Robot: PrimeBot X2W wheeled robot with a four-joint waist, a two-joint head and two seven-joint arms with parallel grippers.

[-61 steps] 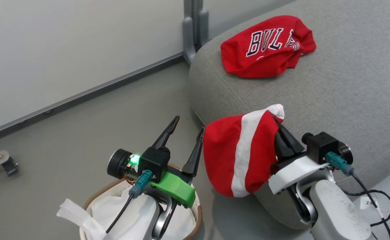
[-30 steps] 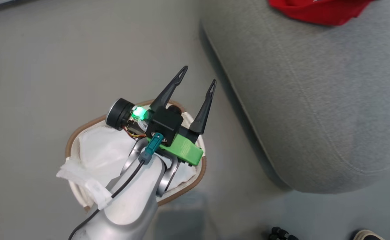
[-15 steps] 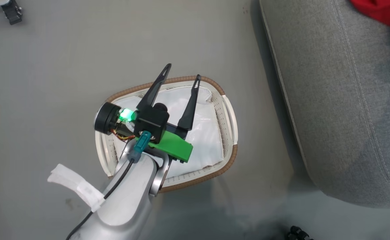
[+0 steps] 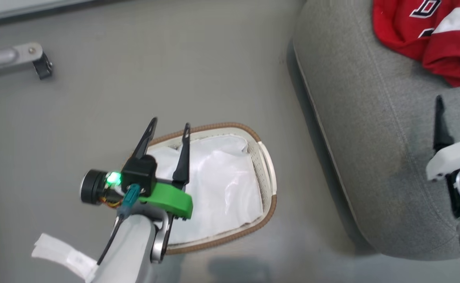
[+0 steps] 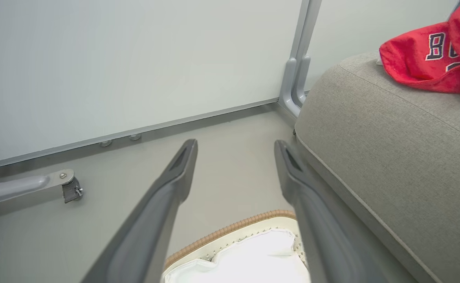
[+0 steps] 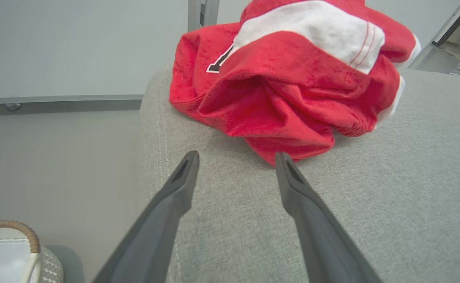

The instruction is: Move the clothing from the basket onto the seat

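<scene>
Red clothing [image 4: 430,35] with white stripes and block letters lies bunched on the grey seat [image 4: 371,129]; it also lies at the seat's top in the right wrist view [image 6: 292,82] and the left wrist view [image 5: 430,59]. On the floor stands the white basket [image 4: 267,173] with its brown rim, holding nothing but its white liner [image 4: 218,188]. My left gripper [image 4: 169,125] hangs open over the basket's left end, empty. My right gripper [image 4: 455,103] is open above the seat [image 6: 371,204], its fingertips just short of the clothing, nothing between them.
A grey metal leg with a caster [image 4: 37,63] lies on the floor at the upper left. A wall panel with a metal post [image 5: 298,70] stands behind the seat. Bare grey floor [image 4: 175,70] surrounds the basket.
Two seconds ago my right gripper held a red striped garment beside the seat; now it is open and the garment lies on the seat with the other. The head camera has swung down and around.
</scene>
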